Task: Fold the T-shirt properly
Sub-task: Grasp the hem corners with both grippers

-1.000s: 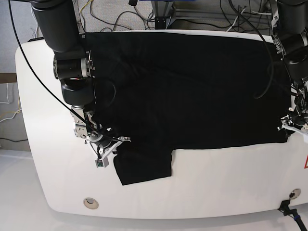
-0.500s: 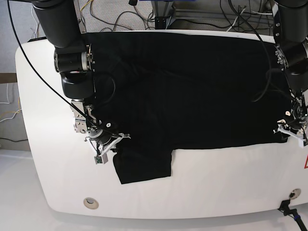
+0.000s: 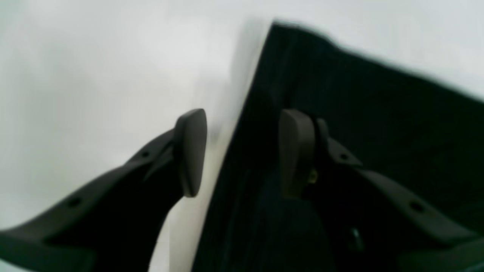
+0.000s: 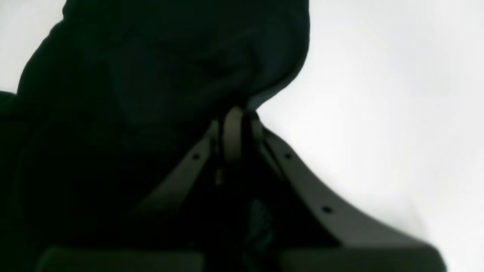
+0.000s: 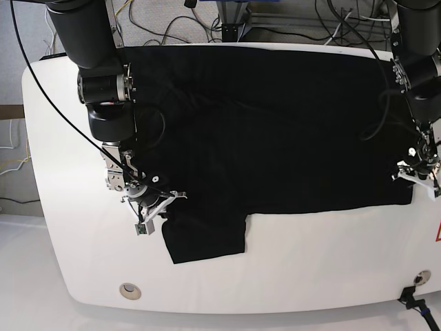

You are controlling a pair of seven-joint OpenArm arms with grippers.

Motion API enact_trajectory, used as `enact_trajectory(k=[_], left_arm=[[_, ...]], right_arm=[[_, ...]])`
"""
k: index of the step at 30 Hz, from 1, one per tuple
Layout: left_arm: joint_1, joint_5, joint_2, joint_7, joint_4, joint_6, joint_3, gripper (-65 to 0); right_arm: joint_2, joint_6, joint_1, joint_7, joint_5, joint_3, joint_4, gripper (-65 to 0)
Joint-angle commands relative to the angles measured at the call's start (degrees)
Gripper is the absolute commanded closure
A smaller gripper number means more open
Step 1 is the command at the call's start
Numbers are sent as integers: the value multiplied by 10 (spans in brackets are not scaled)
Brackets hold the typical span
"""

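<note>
Well, nearest to me at about seven o'clock on the white table, the right gripper has its jaws pressed together on the T-shirt; its wrist view shows the two fingers meeting with a fold of black cloth bunched up between them (a small hump of fabric rises just past the tips). That pinch sits at the top of the sleeve, the one flap of cloth that juts toward the near edge of the table.

Over at three o'clock, the left gripper stands partly spread at the shirt's side edge. From its own camera, one finger hangs over bare table and the other finger over black cloth, so the hem line runs between them. I cannot tell whether either pad touches the fabric; nothing is clamped there.

Counting up: one T-shirt, two arms, two grippers, one table. The shirt lies flat with its plain black side up, spread from nine o'clock to three o'clock and back to the far edge at twelve o'clock. Beyond that edge, a tangle of cables lies on the floor.
</note>
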Motion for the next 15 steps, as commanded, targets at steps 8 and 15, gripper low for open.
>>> enact_trajectory(k=[8,15], left_arm=[[-19,-2,17,0,14,-35,0,-284],[-22,-3,20,-1,16,-35,0,-258]], right_arm=[[3,1,9,-19,-6,1,3,0],[9,1,5,-19,-6,1,3,0]])
